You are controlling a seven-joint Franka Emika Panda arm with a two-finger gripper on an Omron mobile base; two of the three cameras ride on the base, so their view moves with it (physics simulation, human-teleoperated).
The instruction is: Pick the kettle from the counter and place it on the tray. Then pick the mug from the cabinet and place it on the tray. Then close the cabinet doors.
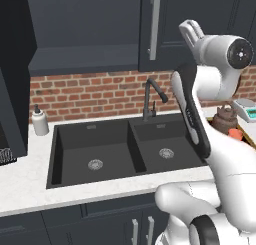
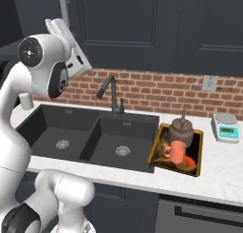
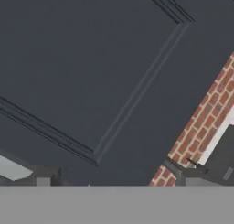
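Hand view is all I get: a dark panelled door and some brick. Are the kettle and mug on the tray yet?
Observer: Yes. In the right base view the kettle and the mug both sit on the tray.
Operator: And the cabinet doors?
Observer: The left base view shows the left door swung open; the right door looks shut.
Operator: Is the gripper holding anything?
Observer: No, the gripper is open and empty, raised near the right door.

Even, soft rendered light, faint shadows, no glare, slightly coarse.
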